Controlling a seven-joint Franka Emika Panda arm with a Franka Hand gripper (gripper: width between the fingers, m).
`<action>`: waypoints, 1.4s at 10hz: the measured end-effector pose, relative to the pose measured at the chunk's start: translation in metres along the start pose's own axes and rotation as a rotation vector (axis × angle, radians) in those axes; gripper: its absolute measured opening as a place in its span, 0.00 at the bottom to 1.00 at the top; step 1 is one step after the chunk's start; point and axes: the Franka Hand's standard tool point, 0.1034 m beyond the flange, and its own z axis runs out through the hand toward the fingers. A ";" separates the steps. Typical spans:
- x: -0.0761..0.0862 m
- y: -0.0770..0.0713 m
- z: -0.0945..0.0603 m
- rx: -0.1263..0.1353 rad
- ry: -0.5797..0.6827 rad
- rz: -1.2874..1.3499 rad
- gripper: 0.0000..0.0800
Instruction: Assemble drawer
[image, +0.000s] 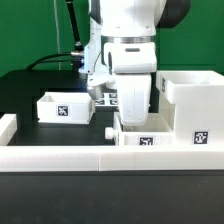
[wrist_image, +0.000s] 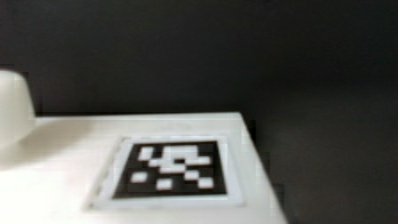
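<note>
In the exterior view a small white drawer tray (image: 143, 138) with a tag on its front sits against the low front wall, right beside the tall white housing (image: 196, 108) on the exterior view's right. My gripper (image: 133, 120) hangs straight down onto this tray, and its fingertips are hidden behind the hand and the tray's rim. A second tray (image: 64, 107) with a tag lies apart on the exterior view's left. The wrist view shows a white tagged surface (wrist_image: 175, 166) very close and blurred. No fingers show there.
A low white wall (image: 70, 156) runs along the front, with a segment at the left edge (image: 8, 126). The marker board (image: 103, 98) lies behind the arm. Black cables (image: 55, 58) trail at the back left. A rounded white shape (wrist_image: 9, 112) sits at the wrist view's edge.
</note>
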 end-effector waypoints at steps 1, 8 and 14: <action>-0.001 0.000 0.000 0.000 0.000 0.001 0.05; 0.005 -0.001 0.001 -0.006 0.001 0.015 0.05; 0.004 0.000 0.001 0.010 -0.002 0.013 0.05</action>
